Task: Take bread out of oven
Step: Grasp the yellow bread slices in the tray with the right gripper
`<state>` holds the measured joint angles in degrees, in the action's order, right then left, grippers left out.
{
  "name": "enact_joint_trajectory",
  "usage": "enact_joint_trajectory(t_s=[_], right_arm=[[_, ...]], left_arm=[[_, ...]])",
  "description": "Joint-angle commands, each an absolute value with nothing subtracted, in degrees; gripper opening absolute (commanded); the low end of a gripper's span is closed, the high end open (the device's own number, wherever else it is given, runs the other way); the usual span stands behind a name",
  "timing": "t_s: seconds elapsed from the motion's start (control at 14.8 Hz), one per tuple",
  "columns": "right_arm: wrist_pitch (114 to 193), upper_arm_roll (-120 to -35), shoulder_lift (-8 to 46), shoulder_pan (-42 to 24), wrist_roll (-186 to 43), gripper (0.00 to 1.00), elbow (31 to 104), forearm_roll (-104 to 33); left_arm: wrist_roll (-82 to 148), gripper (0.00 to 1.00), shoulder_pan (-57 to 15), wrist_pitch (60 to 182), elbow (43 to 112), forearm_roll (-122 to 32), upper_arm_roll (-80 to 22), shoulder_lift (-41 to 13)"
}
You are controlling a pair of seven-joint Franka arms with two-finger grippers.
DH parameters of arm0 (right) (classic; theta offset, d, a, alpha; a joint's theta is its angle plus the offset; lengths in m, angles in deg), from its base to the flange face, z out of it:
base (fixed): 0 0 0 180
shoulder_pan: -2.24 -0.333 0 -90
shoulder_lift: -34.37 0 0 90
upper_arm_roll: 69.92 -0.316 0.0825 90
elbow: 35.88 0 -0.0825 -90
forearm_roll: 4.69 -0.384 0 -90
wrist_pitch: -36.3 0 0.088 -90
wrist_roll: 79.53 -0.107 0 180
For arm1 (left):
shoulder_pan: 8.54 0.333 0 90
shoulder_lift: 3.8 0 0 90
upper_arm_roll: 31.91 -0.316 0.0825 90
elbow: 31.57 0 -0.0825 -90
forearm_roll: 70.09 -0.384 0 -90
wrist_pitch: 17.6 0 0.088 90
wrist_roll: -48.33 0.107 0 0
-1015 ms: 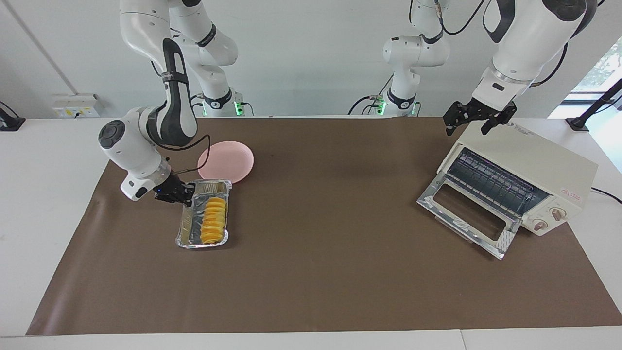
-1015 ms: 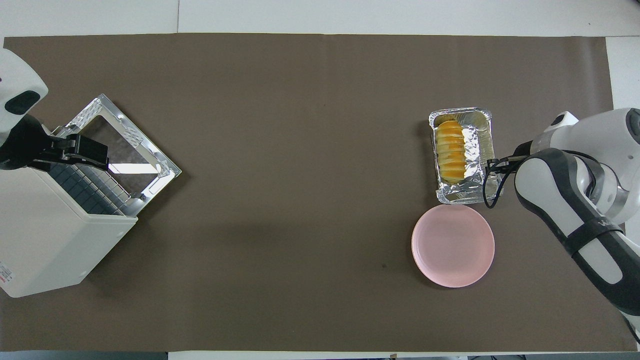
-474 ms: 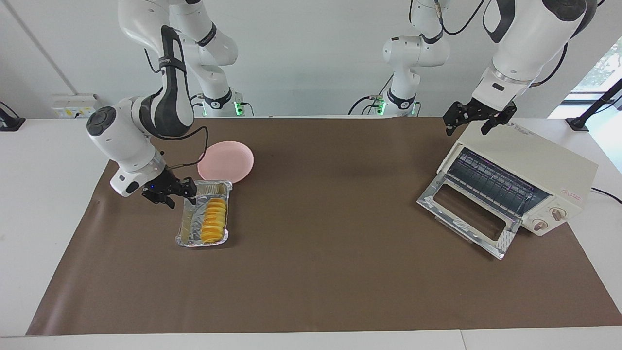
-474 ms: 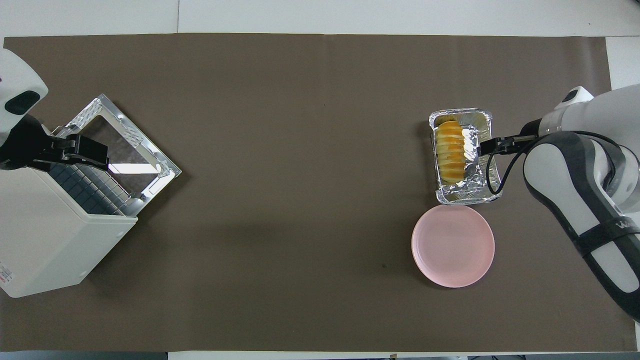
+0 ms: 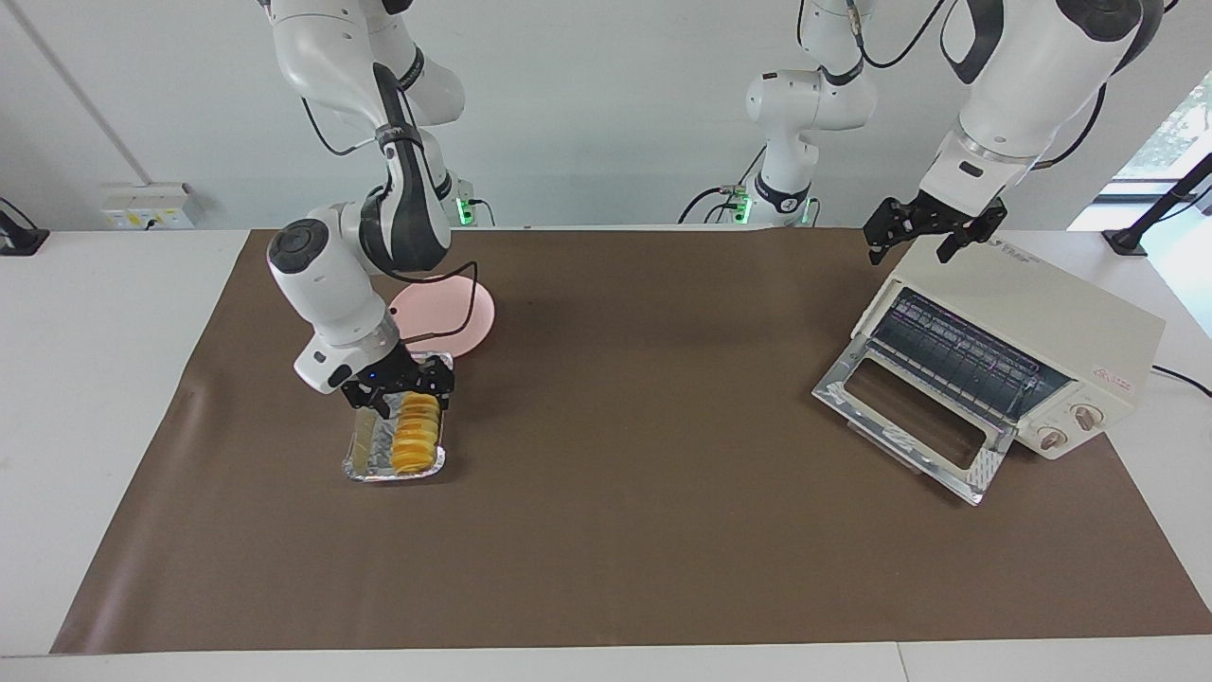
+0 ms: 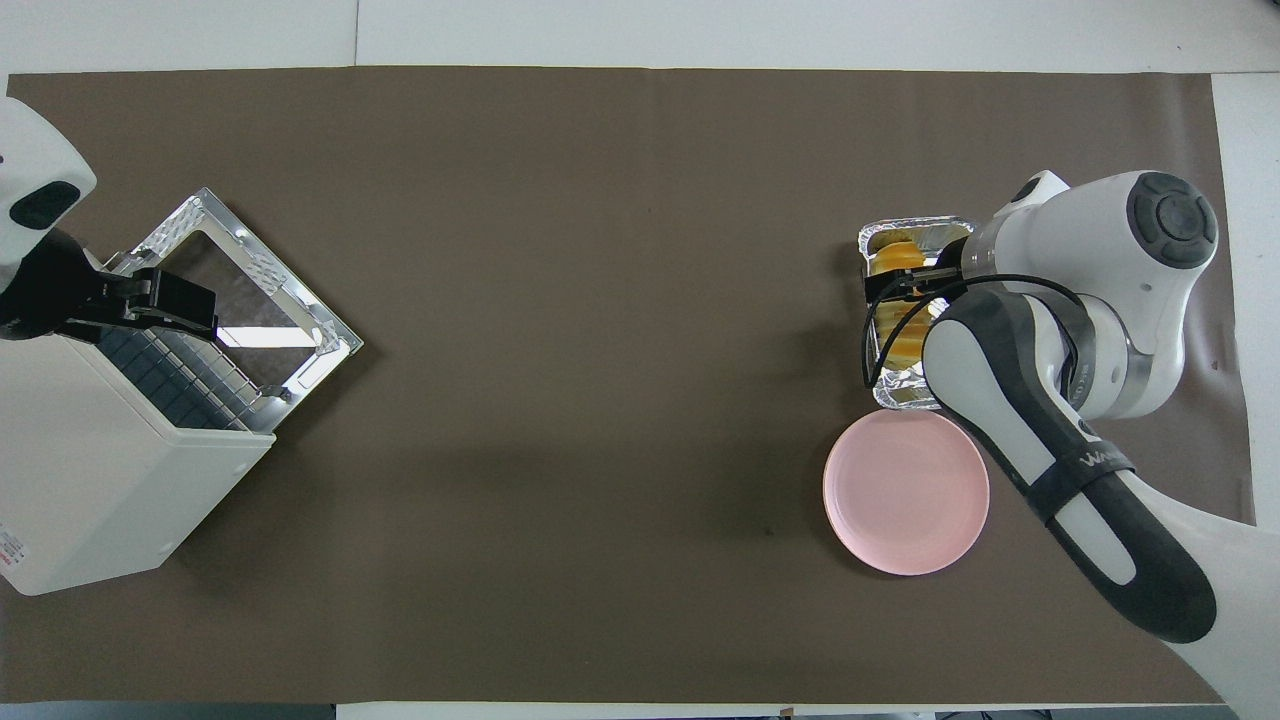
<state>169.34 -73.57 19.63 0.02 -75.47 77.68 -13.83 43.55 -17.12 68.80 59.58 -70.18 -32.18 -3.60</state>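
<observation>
Facing view shows the right tool spread open directly over the bread, its fingers straddling the end of the loaf nearest the robots, not visibly touching it. The bread lies in a foil tray on the worktop, just beside a pink plate that sits nearer to the robots. Well apart from the tray, toward the left arm's end, the oven stands with its door dropped open; the left tool hovers open over its top edge.
</observation>
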Motion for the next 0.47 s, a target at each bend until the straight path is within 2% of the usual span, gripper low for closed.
enact_joint_trajectory(t_s=[0.0, 0.41], right_arm=[[169.37, -73.79, 19.60, 1.62, -75.14, 1.00, 77.77, -12.77], [170.77, -73.88, 19.34, 2.51, -75.57, 0.99, 79.08, -12.86]], left_arm=[[43.94, 1.00, -16.54, 69.06, 59.66, -69.21, -31.99, -2.93], [43.94, 1.00, -16.54, 69.06, 59.66, -69.21, -31.99, -3.01]])
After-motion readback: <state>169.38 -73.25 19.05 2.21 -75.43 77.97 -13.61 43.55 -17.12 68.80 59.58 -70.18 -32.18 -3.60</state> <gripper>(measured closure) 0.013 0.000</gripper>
